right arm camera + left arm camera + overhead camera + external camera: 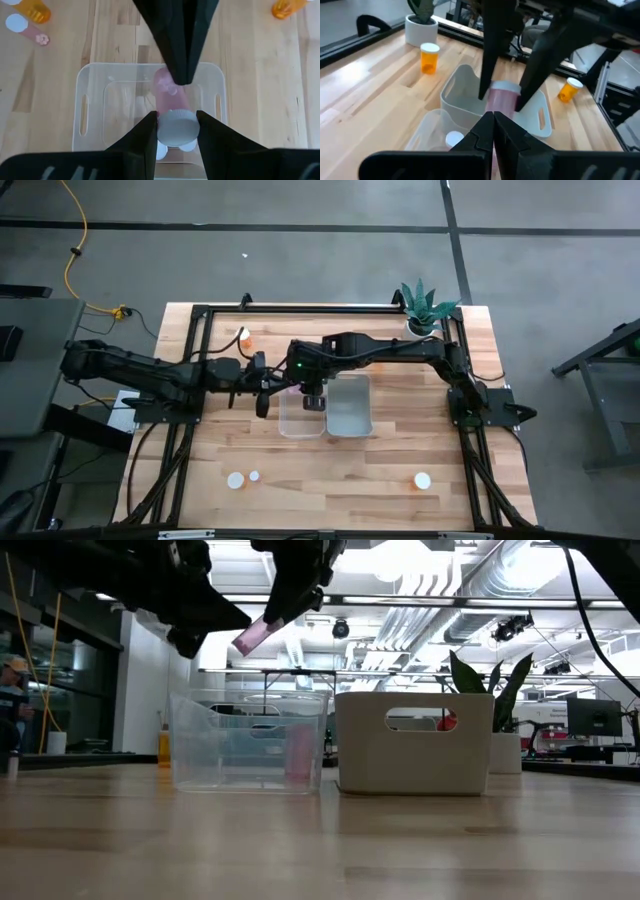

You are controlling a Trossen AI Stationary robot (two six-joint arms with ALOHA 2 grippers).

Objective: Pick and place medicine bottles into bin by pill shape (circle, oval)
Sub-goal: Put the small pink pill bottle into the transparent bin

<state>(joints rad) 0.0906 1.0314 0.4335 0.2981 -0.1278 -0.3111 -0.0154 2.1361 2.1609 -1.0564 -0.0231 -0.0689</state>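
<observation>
A pink see-through medicine bottle (170,95) with a white cap hangs over the clear bin (300,418). My right gripper (175,120) is shut on it, reaching in above that bin (312,394). My left gripper (493,120) is shut and sits just left of the clear bin (265,398), its tip pointing at the pink bottle's body. White-capped bottles (187,145) lie inside the clear bin. A white bin (348,406) stands right of it. Orange bottles stand at the far left (243,337) and near the front edge (422,479). My right gripper pinches the pink bottle at its white cap end (175,131) between its two fingers. The fingers come from above, slanting down. The bottle points on beyond the fingertips, tilted, base lowest (243,641), lifted clear above the clear bin. My left gripper's shut tip (182,75) overlaps the bottle's body; I cannot tell whether it touches.
A plant in a white pot (425,315) stands at the far right corner. Two white caps (235,479) show at the front left. An orange bottle (568,90) stands behind the white bin. A black frame (300,308) runs along the table's far edge.
</observation>
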